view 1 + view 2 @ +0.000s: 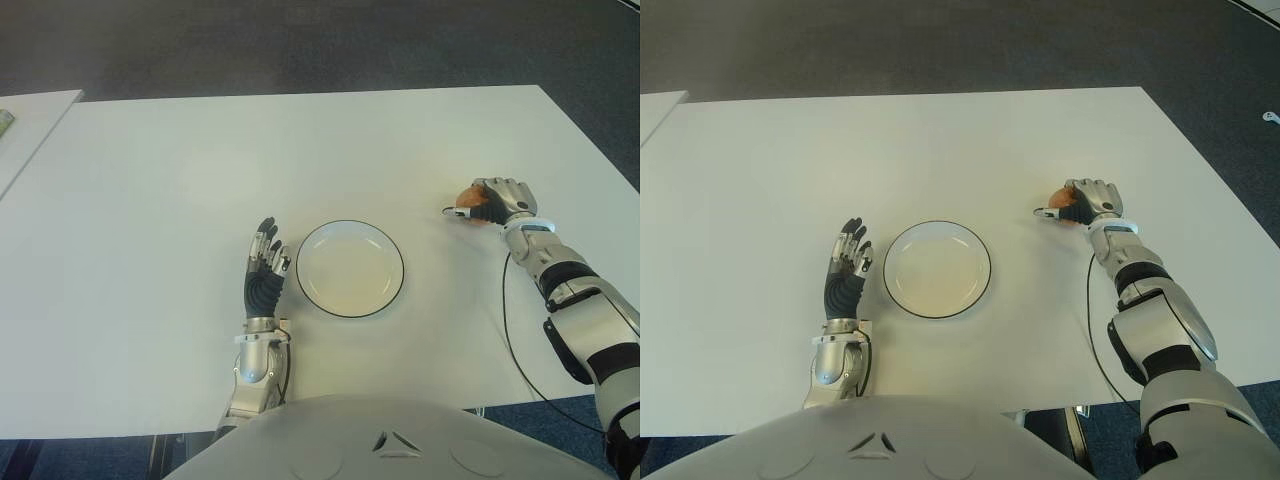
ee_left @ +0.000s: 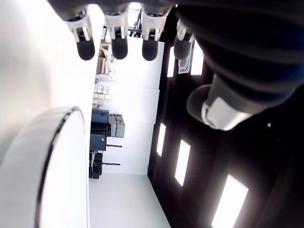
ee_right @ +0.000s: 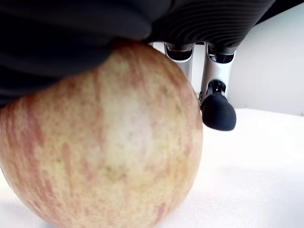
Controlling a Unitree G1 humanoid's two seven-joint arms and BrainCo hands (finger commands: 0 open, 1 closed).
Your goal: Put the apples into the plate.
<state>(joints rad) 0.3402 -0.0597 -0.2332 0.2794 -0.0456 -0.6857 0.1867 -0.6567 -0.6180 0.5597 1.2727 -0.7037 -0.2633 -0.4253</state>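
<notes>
Rightward, the right robot hand (image 1: 492, 202) grips an apple (image 3: 102, 137); open left robot hand (image 1: 265, 265) flanks the plate (image 1: 350, 269).

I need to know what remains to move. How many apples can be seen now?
1. The apple is on the table, under the right hand, to the right of the plate. No other apple shows. The left hand holds nothing.

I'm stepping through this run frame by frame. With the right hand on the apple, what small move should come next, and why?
Probably lift the apple a little off the table. The right hand is wrapped over it, right of the plate, and the right wrist view shows it pressed against the palm, seemingly still on the table. The plate holds nothing yet. The left hand shows open, left of the plate.
</notes>
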